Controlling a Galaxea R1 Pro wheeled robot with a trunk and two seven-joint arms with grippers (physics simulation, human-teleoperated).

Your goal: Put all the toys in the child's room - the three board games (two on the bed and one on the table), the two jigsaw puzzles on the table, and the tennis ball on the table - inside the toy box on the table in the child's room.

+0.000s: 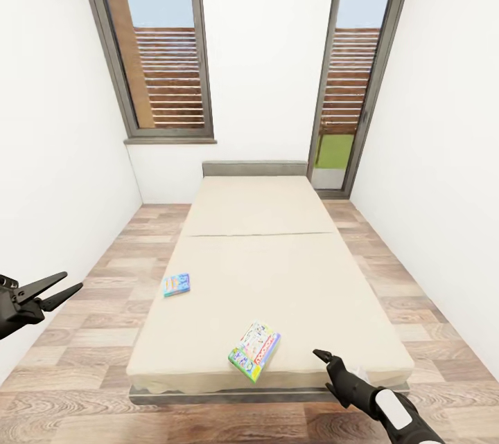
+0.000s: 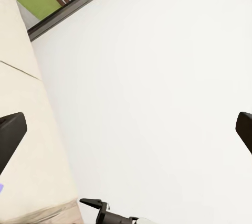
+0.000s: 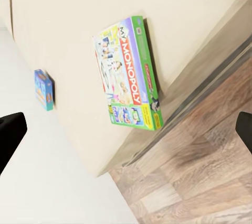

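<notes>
Right tool (image 1: 331, 362) hangs open and empty just past the foot of the bed (image 1: 277, 222), close beside the Monopoly game (image 1: 254, 351), which lies flat near the mattress's front edge. Its wrist view shows the same box (image 3: 131, 74) with the smaller blue game (image 3: 44, 88) further up the mattress (image 1: 176, 285). Left tool (image 1: 54, 291) is likewise spread wide and holds nothing (well off to the bed's side). I judge the step in hand to be fetching the first bed game; next, the right tool must descend over the Monopoly box and close on an edge.
</notes>
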